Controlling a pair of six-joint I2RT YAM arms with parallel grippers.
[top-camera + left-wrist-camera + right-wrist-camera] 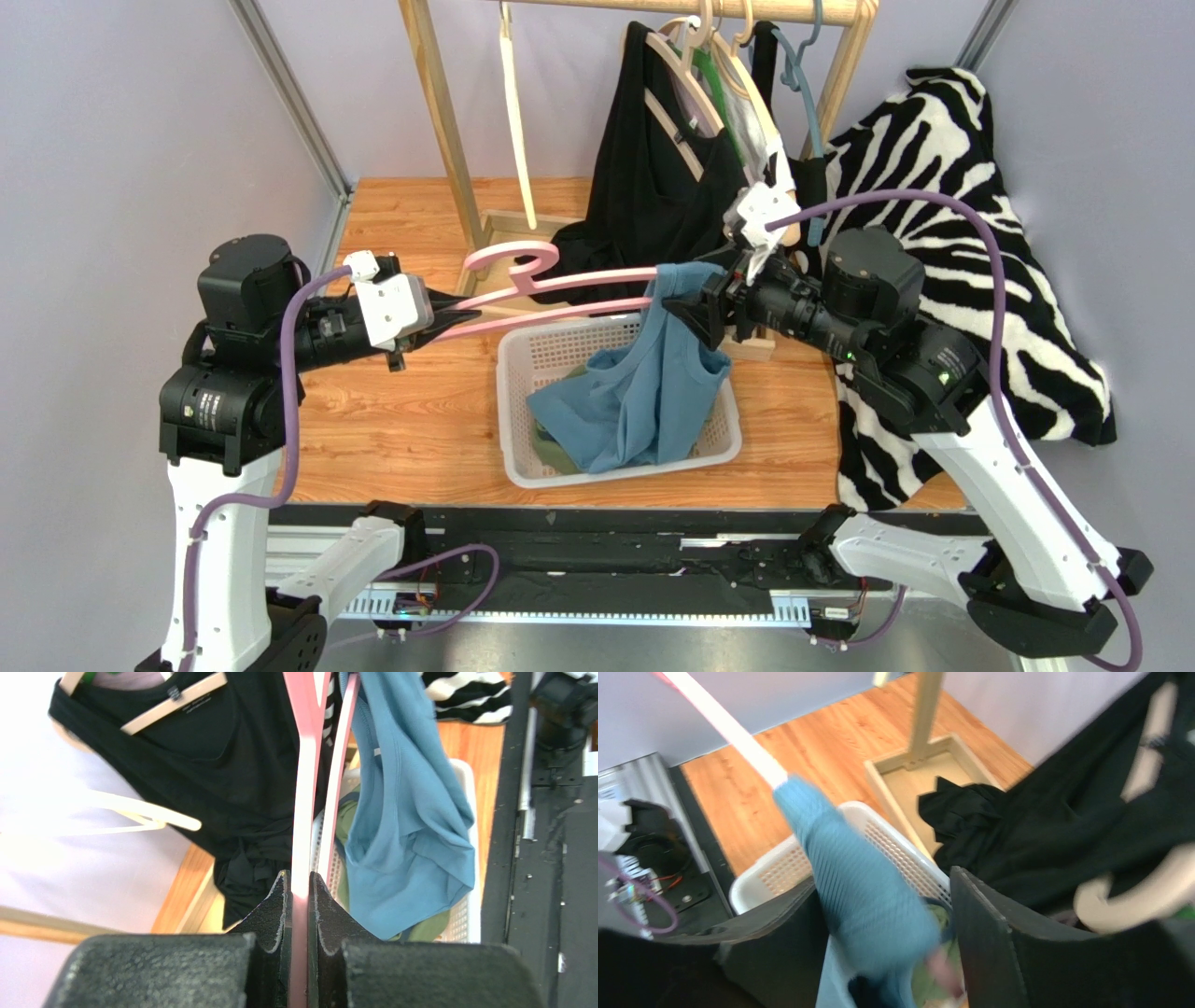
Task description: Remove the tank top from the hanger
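A pink hanger point(561, 287) is held level over the table, and my left gripper point(446, 311) is shut on its left end; in the left wrist view the pink bar point(303, 812) is pinched between the jaws point(300, 889). A blue tank top point(652, 385) hangs from the hanger's right end and droops into the basket. My right gripper point(701, 311) is at that end with its jaws apart. In the right wrist view the blurred blue cloth point(868, 889) runs loosely between the spread fingers point(882, 882), below the hanger's tip point(731, 728).
A white basket point(617, 469) with green cloth inside sits mid-table under the tank top. Behind it stands a wooden rack point(446, 126) with a black garment point(652, 168) and several hangers. A zebra-print cloth point(968, 210) lies at the right.
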